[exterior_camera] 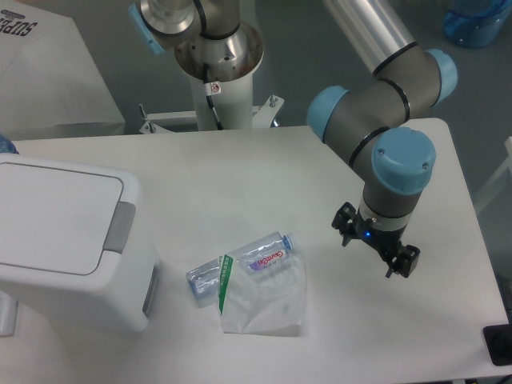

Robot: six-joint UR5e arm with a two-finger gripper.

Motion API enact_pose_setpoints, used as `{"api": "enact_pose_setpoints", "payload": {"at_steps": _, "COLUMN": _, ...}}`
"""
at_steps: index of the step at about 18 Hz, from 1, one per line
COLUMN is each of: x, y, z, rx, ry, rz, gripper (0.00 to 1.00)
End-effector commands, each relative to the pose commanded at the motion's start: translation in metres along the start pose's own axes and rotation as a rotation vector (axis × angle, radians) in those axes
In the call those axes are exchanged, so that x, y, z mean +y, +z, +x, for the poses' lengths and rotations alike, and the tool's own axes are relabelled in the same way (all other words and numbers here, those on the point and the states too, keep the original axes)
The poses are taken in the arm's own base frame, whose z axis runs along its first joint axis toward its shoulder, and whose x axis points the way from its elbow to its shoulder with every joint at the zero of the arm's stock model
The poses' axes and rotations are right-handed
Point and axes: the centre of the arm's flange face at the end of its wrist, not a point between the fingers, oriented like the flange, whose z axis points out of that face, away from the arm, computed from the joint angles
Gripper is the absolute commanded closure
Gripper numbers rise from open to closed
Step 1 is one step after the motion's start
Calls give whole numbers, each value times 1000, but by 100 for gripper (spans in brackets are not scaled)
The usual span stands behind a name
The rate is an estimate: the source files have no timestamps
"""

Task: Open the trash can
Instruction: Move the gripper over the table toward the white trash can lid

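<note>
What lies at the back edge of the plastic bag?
The bottle with the purple label, with its cap toward the tool.

A white table [256, 172] carries everything. At its left edge stands the trash can [68, 240], lid shut. Near the middle of the front edge lies a clear plastic bag [260, 292] with a bottle at its back edge.
</note>
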Motion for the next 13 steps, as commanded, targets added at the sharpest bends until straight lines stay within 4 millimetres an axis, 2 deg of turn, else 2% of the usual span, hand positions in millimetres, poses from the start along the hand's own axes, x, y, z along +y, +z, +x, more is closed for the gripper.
{"api": "enact_pose_setpoints", "payload": {"at_steps": 2, "x": -3, "y": -3, "z": 6, "rx": 10, "ry": -64, "rz": 40, "gripper": 0}}
{"api": "enact_pose_setpoints", "payload": {"at_steps": 7, "x": -26, "y": -20, "z": 17, "rx": 65, "ry": -271, "rz": 209, "gripper": 0}}
{"api": "enact_pose_setpoints", "payload": {"at_steps": 9, "x": -57, "y": -43, "z": 40, "rx": 118, "ry": -361, "rz": 321, "gripper": 0}}
{"api": "enact_pose_setpoints", "payload": {"at_steps": 13, "x": -100, "y": -76, "z": 81, "rx": 145, "ry": -386, "rz": 378, "gripper": 0}}
